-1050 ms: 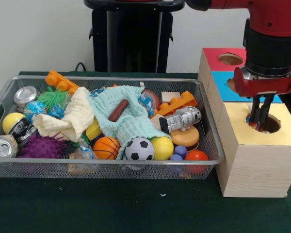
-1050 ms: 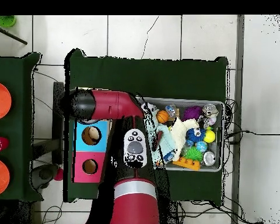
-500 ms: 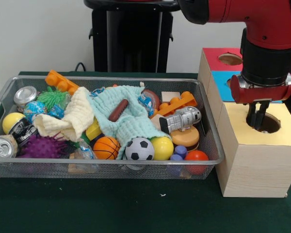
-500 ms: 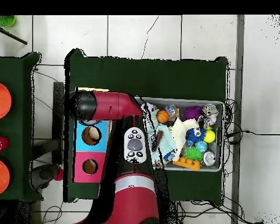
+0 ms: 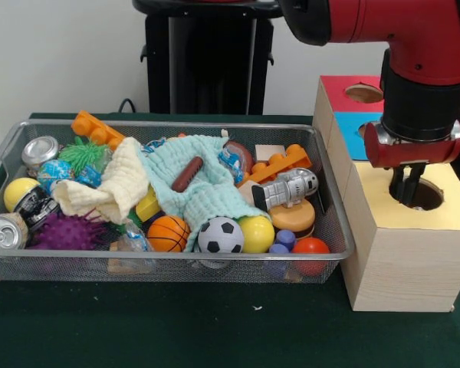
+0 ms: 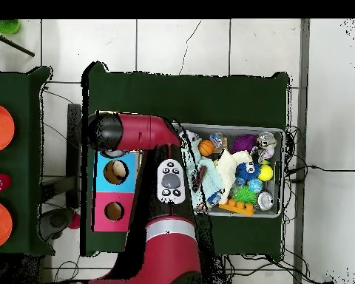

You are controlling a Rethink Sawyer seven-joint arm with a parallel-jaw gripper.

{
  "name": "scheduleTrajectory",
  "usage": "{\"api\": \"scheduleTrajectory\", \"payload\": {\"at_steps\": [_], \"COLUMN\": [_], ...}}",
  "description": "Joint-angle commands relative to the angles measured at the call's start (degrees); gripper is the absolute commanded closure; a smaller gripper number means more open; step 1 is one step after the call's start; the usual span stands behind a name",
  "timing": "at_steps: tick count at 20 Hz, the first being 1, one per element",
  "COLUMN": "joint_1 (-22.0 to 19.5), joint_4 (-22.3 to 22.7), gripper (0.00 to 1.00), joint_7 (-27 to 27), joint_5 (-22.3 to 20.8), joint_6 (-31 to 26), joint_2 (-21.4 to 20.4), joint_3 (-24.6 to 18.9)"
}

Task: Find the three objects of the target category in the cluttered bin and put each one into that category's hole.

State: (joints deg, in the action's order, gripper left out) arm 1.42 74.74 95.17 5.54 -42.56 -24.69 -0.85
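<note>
My gripper hangs over the round hole in the yellow-topped wooden box, right of the bin. Its fingers are closed, with nothing between them. The wire bin holds a basketball, a soccer ball, a yellow ball and a red ball along its front. A toy sausage lies on a teal cloth. From overhead, the red arm covers the yellow box and hides the gripper.
A blue-topped hole and a red-topped hole sit beside the yellow one. Also in the bin: a cream cloth, an astronaut figure, orange bricks, cans and a purple spiky ball.
An orange thing seen at the gripper's tips in the yellow hole one second ago is gone. The gripper has come down slightly and shifted a little left; the bin's contents are unchanged.
</note>
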Motion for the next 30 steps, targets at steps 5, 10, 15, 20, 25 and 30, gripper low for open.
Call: {"api": "scheduleTrajectory", "payload": {"at_steps": [5,10,15,20,25,30], "joint_1": [-0.24,-0.14,-0.18,-0.34,-0.25,-0.15], "joint_4": [-0.63,-1.86,-2.32,-3.03,-1.38,2.07], "gripper": [1.0,1.0,1.0,1.0,1.0,1.0], "joint_7": [3.05,3.17,2.86,3.12,3.43,3.69], "joint_5": [-5.43,-5.59,-5.55,-5.94,-6.1,-3.89], "joint_6": [-3.04,-1.46,-1.17,-0.64,-1.75,-9.82], "joint_2": [7.21,9.0,9.56,9.88,6.31,-2.31], "joint_3": [0.35,0.65,0.61,0.41,0.12,0.11]}}
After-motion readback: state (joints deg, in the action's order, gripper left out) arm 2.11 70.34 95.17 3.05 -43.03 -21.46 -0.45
